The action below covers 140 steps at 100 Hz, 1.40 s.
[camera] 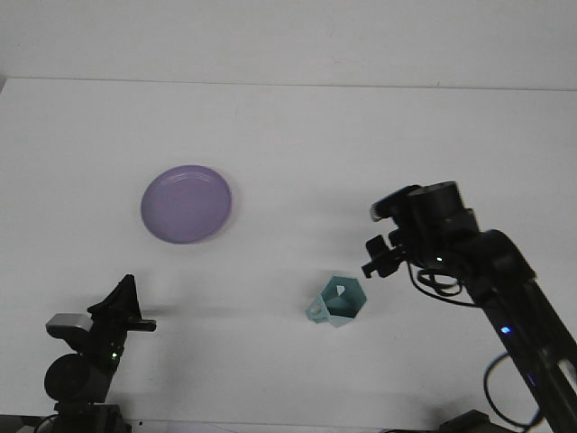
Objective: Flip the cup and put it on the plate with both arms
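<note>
Front view: 1 white bench (379,135); 2 arms. 1 purple plate (186,203), upper left of frame. Right gripper (379,257) right of centre, holds nothing, jaw gap can't tell. Left gripper (122,311) lower left, can't tell either. 1 teal cup (338,301) upright, low centre, apart from both.

Teal cup (340,301) on table (361,144), apart from purple plate (187,204).

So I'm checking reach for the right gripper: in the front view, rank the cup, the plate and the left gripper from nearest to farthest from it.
From the right gripper:
1. Cup, just below and to its left on the table.
2. Plate, farther left across the table.
3. Left gripper, at the lower left.
</note>
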Each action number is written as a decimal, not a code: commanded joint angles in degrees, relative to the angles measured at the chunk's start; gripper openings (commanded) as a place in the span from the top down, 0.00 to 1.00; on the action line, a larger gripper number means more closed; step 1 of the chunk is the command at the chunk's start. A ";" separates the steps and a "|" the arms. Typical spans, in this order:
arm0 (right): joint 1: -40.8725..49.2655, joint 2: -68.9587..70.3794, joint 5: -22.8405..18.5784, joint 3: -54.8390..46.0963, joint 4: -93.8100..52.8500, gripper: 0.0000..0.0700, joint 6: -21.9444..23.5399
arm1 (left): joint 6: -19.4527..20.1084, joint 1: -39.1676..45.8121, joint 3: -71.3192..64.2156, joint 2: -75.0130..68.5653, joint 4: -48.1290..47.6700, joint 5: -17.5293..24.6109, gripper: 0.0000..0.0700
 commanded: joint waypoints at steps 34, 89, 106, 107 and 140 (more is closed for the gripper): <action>-15.56 -34.18 -0.37 -32.52 29.94 0.50 2.62 | -0.59 -1.31 19.67 19.45 -3.21 14.12 0.98; -17.75 -54.60 1.57 -51.28 39.69 0.50 4.31 | 13.33 -22.69 56.92 62.40 -32.92 15.89 0.70; -17.77 -54.55 1.55 -51.28 39.74 0.50 4.28 | 14.69 -29.51 66.34 72.37 -38.05 15.91 0.44; -17.77 -54.55 1.55 -51.28 39.74 0.50 4.31 | 14.82 -29.90 66.97 72.98 -38.40 15.89 0.44; -17.75 -54.55 1.53 -51.28 39.78 0.50 4.31 | 15.15 -39.17 85.94 92.21 -49.70 15.87 0.28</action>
